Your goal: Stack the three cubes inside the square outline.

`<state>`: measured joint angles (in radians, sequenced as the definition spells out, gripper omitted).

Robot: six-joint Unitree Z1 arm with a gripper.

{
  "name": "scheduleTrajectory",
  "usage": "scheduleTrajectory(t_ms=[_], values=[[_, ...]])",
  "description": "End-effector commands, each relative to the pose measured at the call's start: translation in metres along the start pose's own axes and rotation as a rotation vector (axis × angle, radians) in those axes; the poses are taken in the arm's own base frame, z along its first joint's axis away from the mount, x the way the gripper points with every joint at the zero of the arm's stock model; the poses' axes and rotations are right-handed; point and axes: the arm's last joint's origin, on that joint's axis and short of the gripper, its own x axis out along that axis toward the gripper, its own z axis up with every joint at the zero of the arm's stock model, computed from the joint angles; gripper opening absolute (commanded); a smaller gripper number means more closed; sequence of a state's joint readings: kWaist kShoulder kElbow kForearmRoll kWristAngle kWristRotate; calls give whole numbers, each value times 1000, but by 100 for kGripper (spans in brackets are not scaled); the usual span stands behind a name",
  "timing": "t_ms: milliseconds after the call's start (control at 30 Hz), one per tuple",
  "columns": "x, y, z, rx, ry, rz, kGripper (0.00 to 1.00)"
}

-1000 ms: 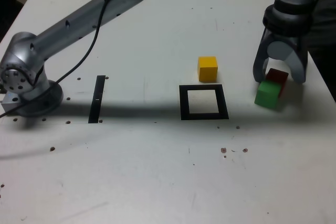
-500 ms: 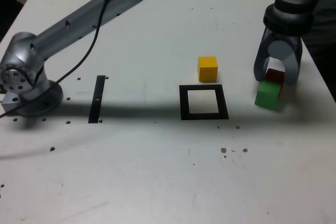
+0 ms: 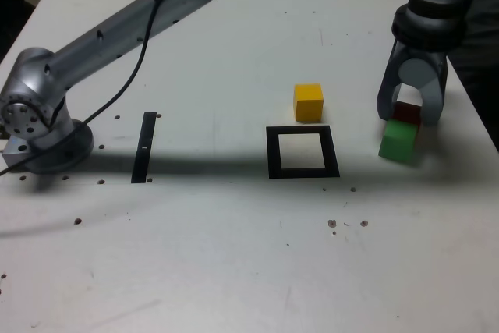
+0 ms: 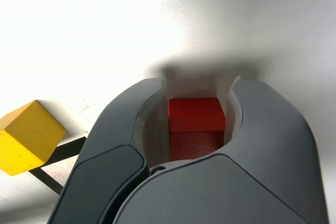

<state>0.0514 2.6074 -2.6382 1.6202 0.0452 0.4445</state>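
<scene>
Nearest you in the exterior view, the pale table (image 3: 187,263) carries small dark specks, with a brownish pair toward the exterior view's right. Past them lies the outline (image 3: 277,154), flat and black around its pale centre. Well apart from it, toward the exterior view's left, is the strip (image 3: 143,150), with faint marks on it (too small for you to read).

To the outline's right in the exterior view, outside the border, you have the green cube (image 3: 398,141). The red cube (image 3: 406,113) is right behind it, partly covered by it; you can't tell whether the two touch. The yellow cube (image 3: 308,104) is also outside, just beyond the outline's far edge.

Your gripper (image 3: 410,115) reaches in from the far side, clamped on the red cube, one finger against each side. Farther back, the thick grey arm (image 3: 148,25) slants across from its round base (image 3: 48,146) at the exterior view's left, and a dark cable (image 3: 129,83) droops over it.

The wrist view gives you what the exterior one hides: the pale inner faces of the fingers (image 4: 154,129) and the red cube filling the space between them. The yellow cube shows there too, overlapping part of the black border. For the green cube, the strip and the base, you need the exterior view.
</scene>
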Motion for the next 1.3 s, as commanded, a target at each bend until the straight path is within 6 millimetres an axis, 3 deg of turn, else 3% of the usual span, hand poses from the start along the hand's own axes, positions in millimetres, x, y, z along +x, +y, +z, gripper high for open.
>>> scheduleTrajectory(t_ms=[0,500,967,1267], values=[[-5,-2,-2,1,4,3,20],[-42,-15,-18,-24,-19,34,20],[-75,-37,-70,-150,69,20,22],[-77,-60,-98,-204,92,11,23]])
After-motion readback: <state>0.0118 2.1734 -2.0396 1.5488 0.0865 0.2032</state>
